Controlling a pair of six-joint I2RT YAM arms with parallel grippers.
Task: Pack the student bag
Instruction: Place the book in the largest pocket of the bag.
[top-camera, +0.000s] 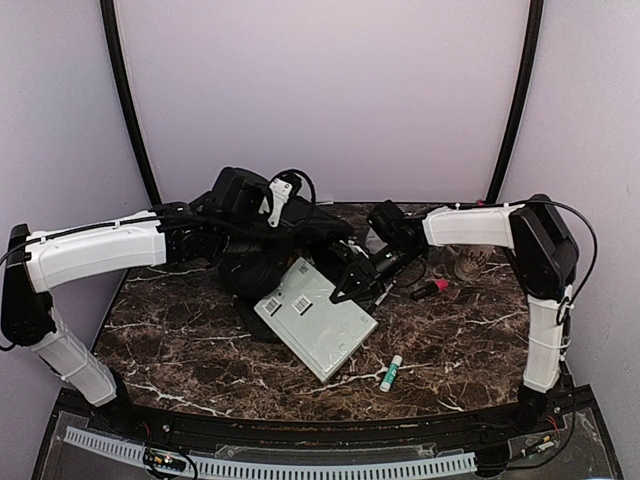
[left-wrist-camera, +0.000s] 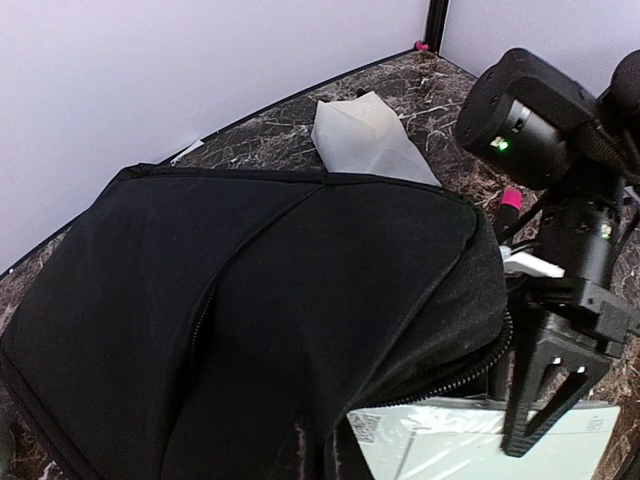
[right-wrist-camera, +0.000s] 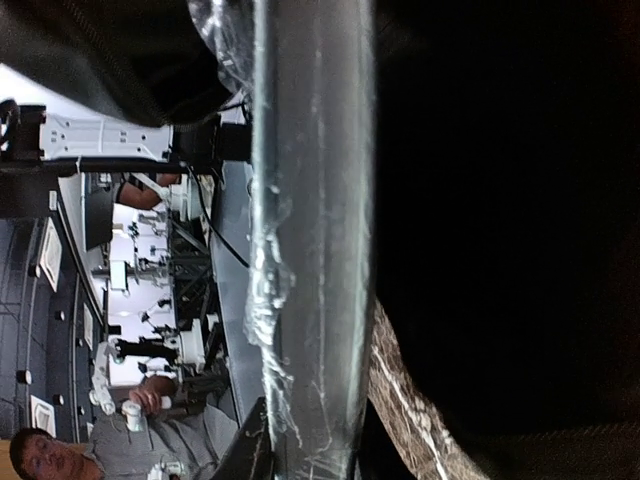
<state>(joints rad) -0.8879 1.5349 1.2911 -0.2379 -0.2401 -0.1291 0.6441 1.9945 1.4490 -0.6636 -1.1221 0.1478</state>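
The student bag (top-camera: 262, 248) lies at the back middle of the table, black, with a zipper along its mouth (left-wrist-camera: 470, 372). My left gripper (top-camera: 212, 236) is shut on the bag's top flap (left-wrist-camera: 300, 300) and holds it raised; the fabric hides its jaws in the left wrist view. A flat pale grey book wrapped in clear film (top-camera: 318, 318) rests tilted in front of the bag, its far end under the raised flap (left-wrist-camera: 460, 440). My right gripper (top-camera: 347, 284) is shut on that book's right edge (right-wrist-camera: 315, 250). One dark finger (right-wrist-camera: 240, 455) shows on each side of it.
A glue stick (top-camera: 391, 372) lies near the front right. A pink-capped marker (top-camera: 429, 289) and a pale cup (top-camera: 470, 262) sit below the right arm. A white plastic pouch (left-wrist-camera: 365, 135) lies behind the bag. Flat walls close the back.
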